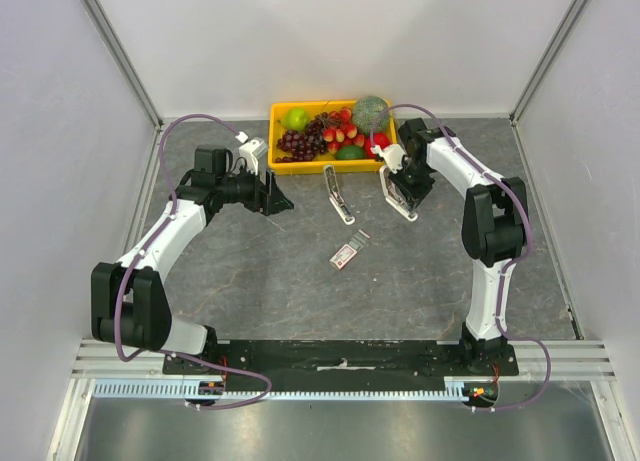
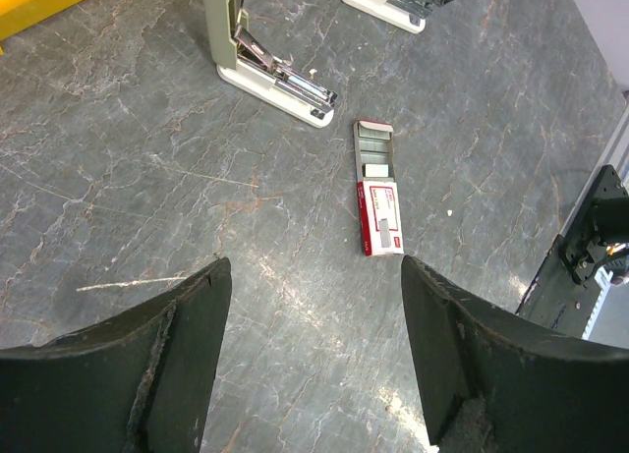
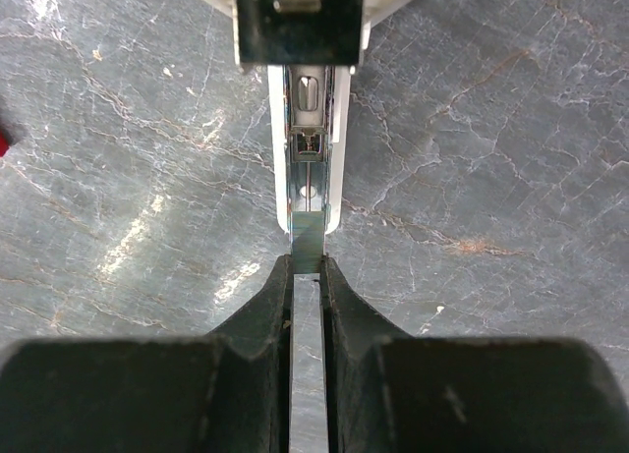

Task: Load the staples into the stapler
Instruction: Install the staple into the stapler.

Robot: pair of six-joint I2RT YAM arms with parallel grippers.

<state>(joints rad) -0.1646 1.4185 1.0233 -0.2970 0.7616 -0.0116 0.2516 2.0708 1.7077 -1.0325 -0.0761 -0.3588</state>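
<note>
Staples: strip (image 3: 308, 242) clenched in right hand (image 3: 307, 276), tip toward 12 o'clock at open stapler (image 3: 307, 168) channel, aligned for sliding in. Box (image 1: 349, 251) open on desk (image 1: 250, 281), 7 o'clock from that hand, within reach. Left hand (image 2: 314, 271) spread, empty, off at 9 o'clock, clear of work.

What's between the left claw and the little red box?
Nothing: just bare table lies between the left gripper and the staple box. The left wrist view shows it best.

White walls (image 1: 330, 41) enclose a grey marbled tabletop (image 1: 250, 281).
</note>
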